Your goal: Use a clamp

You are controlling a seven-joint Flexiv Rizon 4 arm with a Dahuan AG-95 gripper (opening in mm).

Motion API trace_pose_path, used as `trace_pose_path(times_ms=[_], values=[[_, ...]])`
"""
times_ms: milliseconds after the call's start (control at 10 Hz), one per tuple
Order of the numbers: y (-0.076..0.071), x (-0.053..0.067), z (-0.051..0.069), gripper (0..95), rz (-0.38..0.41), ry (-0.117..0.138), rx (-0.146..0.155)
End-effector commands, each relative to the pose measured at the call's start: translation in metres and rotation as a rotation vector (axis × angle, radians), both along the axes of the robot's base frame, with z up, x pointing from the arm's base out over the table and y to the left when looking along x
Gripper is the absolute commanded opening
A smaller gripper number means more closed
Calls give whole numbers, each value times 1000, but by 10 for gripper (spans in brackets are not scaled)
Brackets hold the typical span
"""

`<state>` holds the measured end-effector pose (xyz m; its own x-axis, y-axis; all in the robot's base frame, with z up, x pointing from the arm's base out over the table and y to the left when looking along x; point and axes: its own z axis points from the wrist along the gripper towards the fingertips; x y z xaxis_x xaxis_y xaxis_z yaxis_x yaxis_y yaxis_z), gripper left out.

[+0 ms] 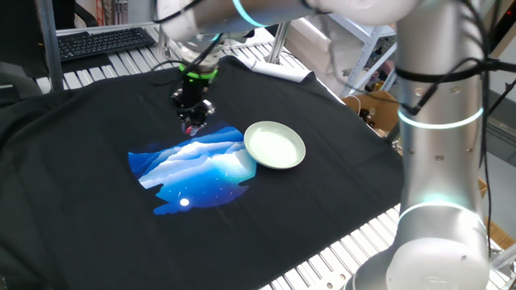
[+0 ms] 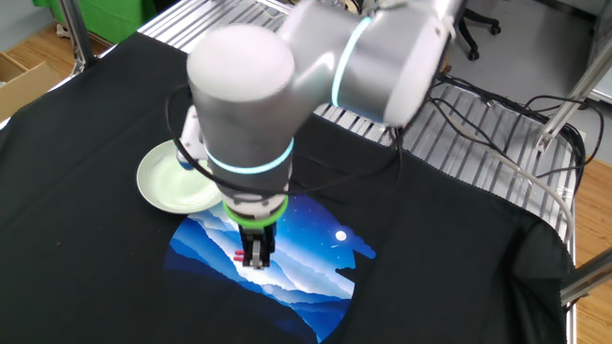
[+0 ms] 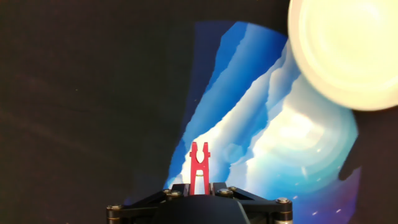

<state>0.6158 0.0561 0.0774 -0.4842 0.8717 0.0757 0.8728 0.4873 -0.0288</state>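
The clamp (image 3: 199,165) is a small bright red clip. It sticks out from between my gripper's fingers in the hand view, its forked tip pointing away. My gripper (image 3: 199,186) is shut on its tail end. In one fixed view the gripper (image 1: 193,125) hangs just above the upper left edge of the blue and white print, with a speck of red at its tips. In the other fixed view the clamp (image 2: 239,255) shows as a red spot beside the fingers, over the print. The pale green round plate (image 1: 275,144) lies to the right of the gripper, apart from it.
A black cloth (image 1: 97,121) with a blue and white mountain print (image 1: 197,169) covers the table. A keyboard (image 1: 105,40) sits at the far left edge. The arm's silver base (image 1: 439,161) stands at the right. Cables (image 2: 497,105) lie on the slatted table top.
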Motion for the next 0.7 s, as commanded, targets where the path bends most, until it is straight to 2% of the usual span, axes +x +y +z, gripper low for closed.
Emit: trace_pose_path(times_ms=[100, 600, 700], values=[[-2, 0, 5, 0, 28, -7, 2], [-9, 2, 26, 0, 115, -27, 6], [-10, 2, 29, 0, 140, -43, 3]])
